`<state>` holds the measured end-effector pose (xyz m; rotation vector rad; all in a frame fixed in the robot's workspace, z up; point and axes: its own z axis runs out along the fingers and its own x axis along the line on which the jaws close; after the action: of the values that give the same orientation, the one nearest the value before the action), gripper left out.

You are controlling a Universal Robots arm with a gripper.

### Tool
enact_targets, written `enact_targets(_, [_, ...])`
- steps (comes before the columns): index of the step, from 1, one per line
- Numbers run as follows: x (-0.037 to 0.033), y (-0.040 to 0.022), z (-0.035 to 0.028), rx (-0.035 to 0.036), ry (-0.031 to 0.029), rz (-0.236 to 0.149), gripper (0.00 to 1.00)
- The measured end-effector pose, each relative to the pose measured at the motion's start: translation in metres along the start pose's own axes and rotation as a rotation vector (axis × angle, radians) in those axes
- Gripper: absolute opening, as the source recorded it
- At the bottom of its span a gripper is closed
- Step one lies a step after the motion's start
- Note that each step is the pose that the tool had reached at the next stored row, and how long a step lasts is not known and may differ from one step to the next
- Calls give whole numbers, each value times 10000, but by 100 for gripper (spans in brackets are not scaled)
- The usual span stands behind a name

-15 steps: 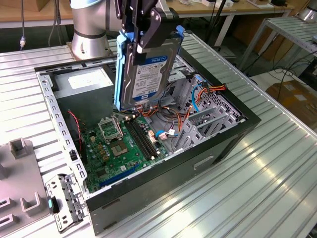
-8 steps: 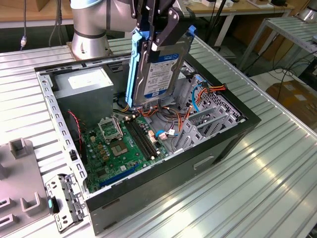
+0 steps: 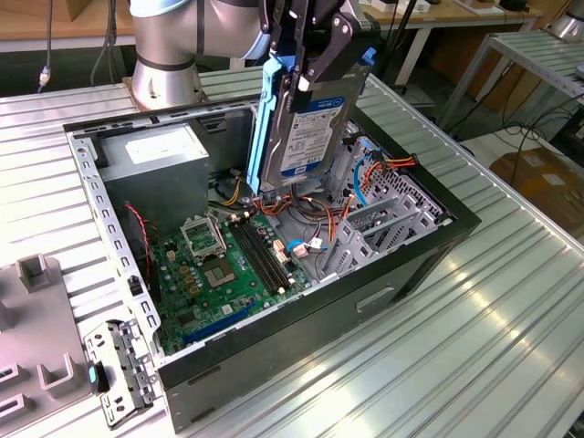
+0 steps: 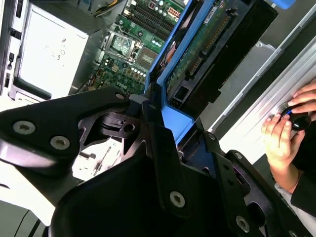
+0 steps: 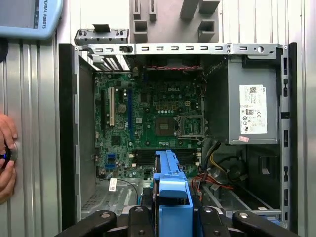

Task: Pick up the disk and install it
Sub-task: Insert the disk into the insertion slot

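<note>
The disk [image 3: 307, 128], a grey hard drive with a white label in bright blue carrier rails, hangs on edge above the open computer case [image 3: 429, 248]. My gripper [image 3: 302, 71] is shut on its upper end, one black finger on each side. The disk's lower edge is just above the cables and the grey drive cage [image 3: 383, 219] near the case's back right in the exterior view. In the second wrist view the disk [image 4: 197, 47] shows its green circuit side beyond my gripper [image 4: 165, 116]. The first wrist view looks down along the blue carrier [image 5: 170, 180] from my gripper [image 5: 170, 219] onto the motherboard.
Inside the case lie the green motherboard [image 3: 219, 265], a grey power supply [image 3: 151, 151] and loose red, orange and blue cables [image 3: 365, 173]. A grey fixture [image 3: 36, 338] and a metal bracket [image 3: 114, 365] sit at the exterior view's left. A person's hand [image 4: 286, 128] rests beside the case.
</note>
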<state>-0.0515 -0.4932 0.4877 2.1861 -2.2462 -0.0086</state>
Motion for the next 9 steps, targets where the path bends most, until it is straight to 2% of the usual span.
enact_targets(3, [5, -1, 0, 0, 13, -1, 37])
enact_targets(5, [66, -3, 0, 0, 25, -1, 37])
enact_targets(9, [130, -4, 1, 1, 37, 0, 37])
